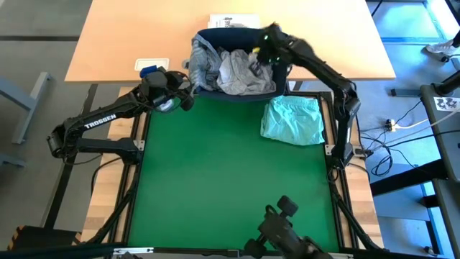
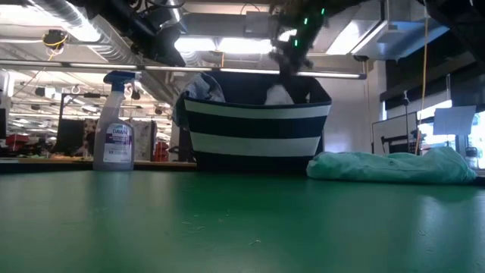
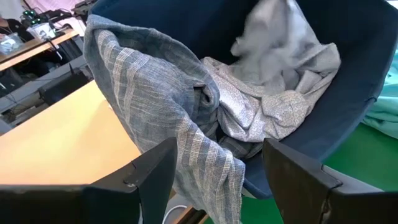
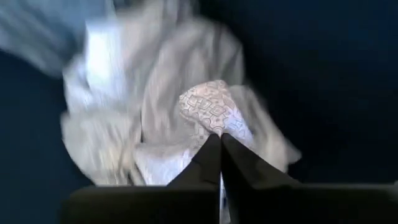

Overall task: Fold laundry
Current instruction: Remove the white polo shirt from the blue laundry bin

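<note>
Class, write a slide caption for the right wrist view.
Right gripper shut on white t-shirt inside the dark basket.

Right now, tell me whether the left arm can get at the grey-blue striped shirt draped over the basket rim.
Probably yes: the open left gripper faces the grey-blue striped shirt with nothing between them.

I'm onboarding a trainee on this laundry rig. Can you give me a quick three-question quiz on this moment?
1. True or false: the mint-teal garment lies inside the basket.
2. Which pincer is shut on the white garment in the basket? A) left B) right
3. Fill in: the grey-blue striped shirt hangs over the basket's ____.

Key: 1 false, it lies on the green mat. 2 B, the right pincer; the left pincer is open beside the basket. 3 rim.
</note>
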